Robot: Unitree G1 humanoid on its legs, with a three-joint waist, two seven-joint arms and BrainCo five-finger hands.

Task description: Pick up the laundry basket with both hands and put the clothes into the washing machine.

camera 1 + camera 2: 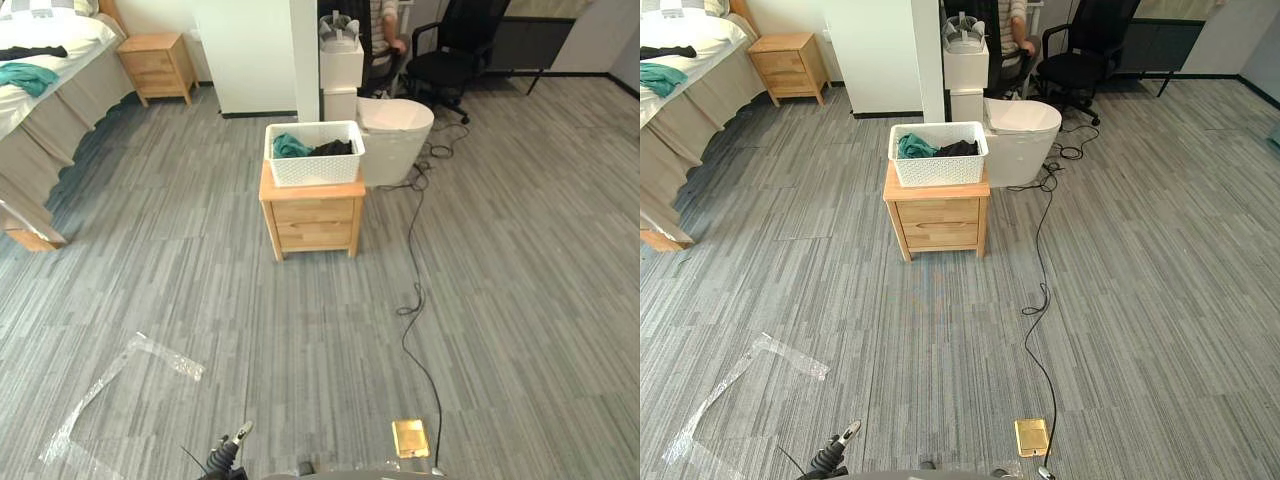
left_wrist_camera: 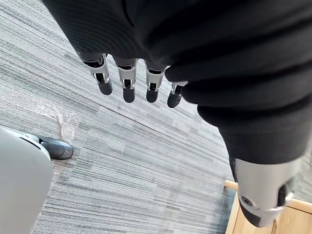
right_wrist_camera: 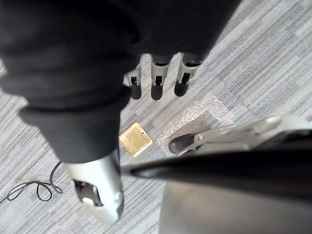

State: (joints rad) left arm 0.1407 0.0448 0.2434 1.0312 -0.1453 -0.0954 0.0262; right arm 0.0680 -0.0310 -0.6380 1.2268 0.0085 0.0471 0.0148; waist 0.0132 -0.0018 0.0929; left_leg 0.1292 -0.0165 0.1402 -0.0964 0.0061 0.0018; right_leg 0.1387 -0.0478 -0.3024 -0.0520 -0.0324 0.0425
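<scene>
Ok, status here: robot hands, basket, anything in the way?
Left robot hand open, right robot hand open, both empty. White laundry basket with clothes sits on wooden nightstand, untouched. Brass floor plate and clear tape strips lie short of it.

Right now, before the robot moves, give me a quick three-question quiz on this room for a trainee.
1. What does the white laundry basket stand on?
2. True or false: the left hand is curled round something.
3. The clothes in the basket are: A red and white, B teal and black, C all yellow.
Key: 1 a wooden nightstand; 2 false, it hangs open and empty; 3 B.
</scene>
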